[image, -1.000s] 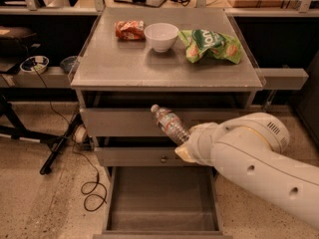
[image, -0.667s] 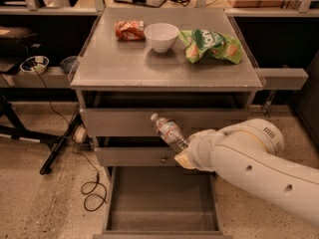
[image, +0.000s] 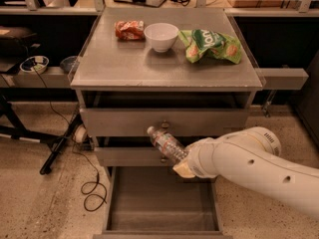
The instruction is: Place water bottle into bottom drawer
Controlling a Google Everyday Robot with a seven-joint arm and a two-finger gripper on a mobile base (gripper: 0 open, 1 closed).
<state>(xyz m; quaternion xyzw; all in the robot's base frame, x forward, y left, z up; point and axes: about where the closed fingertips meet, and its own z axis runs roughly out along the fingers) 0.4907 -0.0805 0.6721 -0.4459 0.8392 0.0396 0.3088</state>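
The water bottle [image: 166,143], clear plastic with a white cap and a pale label, hangs tilted in front of the middle drawer, cap pointing up and left. My gripper [image: 183,166] sits at the end of the white arm coming in from the right, holding the bottle's lower end above the rear of the bottom drawer [image: 160,218]. That drawer is pulled out wide and shows a plain grey inside with nothing in it. The arm's wrist leaves one finger in view.
On the cabinet top [image: 124,68] lie a red snack packet [image: 129,30], a white bowl [image: 161,36] and a green chip bag [image: 212,45]. The top drawer is partly open. Cables and a black stand leg [image: 60,143] lie on the floor at left.
The arm and the bottle have shifted slightly left and down, closer over the open bottom drawer.
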